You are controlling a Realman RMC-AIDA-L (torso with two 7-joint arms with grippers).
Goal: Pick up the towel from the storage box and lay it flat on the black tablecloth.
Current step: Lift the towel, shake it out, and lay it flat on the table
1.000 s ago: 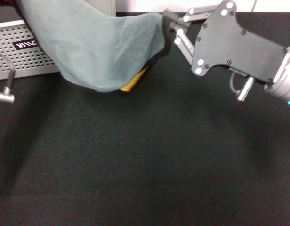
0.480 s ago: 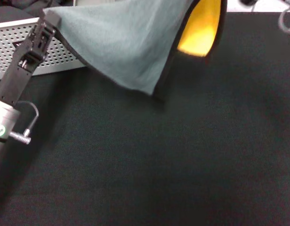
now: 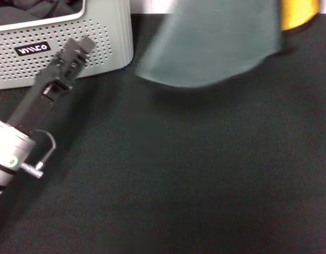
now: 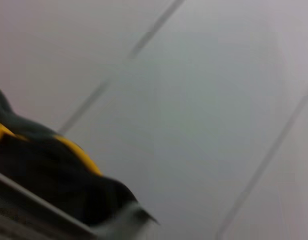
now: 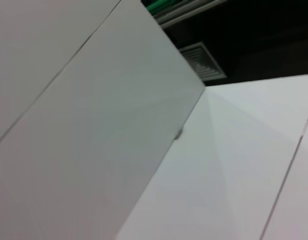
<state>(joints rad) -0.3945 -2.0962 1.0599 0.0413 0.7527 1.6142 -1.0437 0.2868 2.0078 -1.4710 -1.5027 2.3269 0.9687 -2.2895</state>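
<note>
The towel (image 3: 216,45) hangs in the air over the far edge of the black tablecloth (image 3: 195,174). The left gripper (image 3: 78,48), fingers opening and holding nothing, sits beside the storage box (image 3: 107,37).

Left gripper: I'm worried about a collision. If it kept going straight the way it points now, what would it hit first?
Probably the storage box. The left gripper points up and away from the robot, its tip in the air, overlapping in the head view the box's perforated front wall near the corner, though depth is unclear.

Left arm (image 3: 25,132): black tool (image 3: 78,47), silver wrist, green light, thin looped cable
</note>
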